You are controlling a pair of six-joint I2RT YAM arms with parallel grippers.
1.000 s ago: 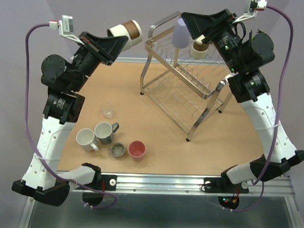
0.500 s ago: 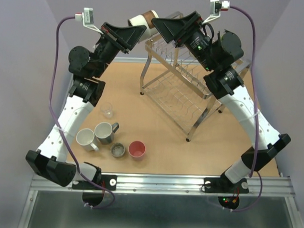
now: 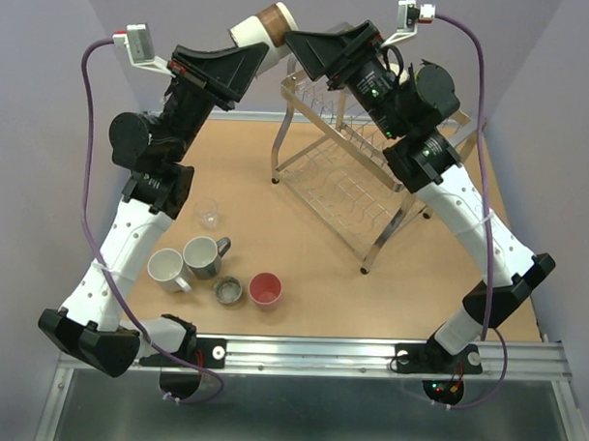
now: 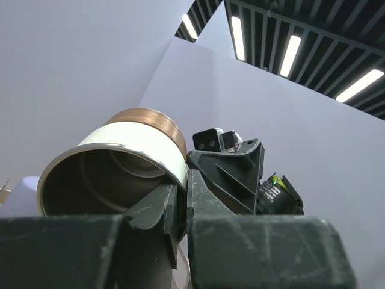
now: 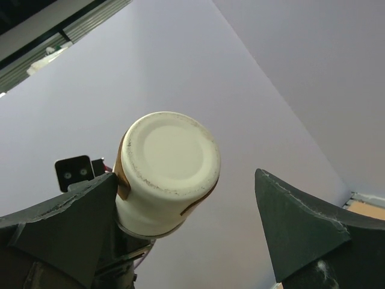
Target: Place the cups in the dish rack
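The left claw (image 3: 254, 55) is raised high above the far side of the tabletop (image 3: 304, 231) and grips the cream-and-brown cup (image 3: 264, 24). In the left wrist view, its fingers (image 4: 157, 208) are closed narrowly on the rim of this cup (image 4: 114, 171): one finger lies inside the mouth and the other against the outer wall. The cup lies tilted on its side, with the open mouth towards the left arm and the brown band and base pointing away.

The right claw (image 3: 293, 41) stands wide open, close to the cup's far end at the same height. In the right wrist view, the cup's cream base (image 5: 171, 158) faces the camera and sits between the spread fingers. It is close against the finger (image 5: 72, 220) on the left of that picture and well apart from the other one. Whether that near finger touches the cup cannot be told.

The dish rack (image 3: 354, 179) stands on the right half of the tabletop, below and behind the right arm, with its looped handle end nearest the two claws. The held cup hangs above and just left of that end, clear of the wires.

Other cups stand on the tabletop near the left arm's base. A white mug (image 3: 167, 269) and a grey mug (image 3: 204, 257) stand side by side. A short metal cup (image 3: 228, 292) is next to a pink cup (image 3: 265, 288), and a clear glass cup (image 3: 208, 214) stands farther back.
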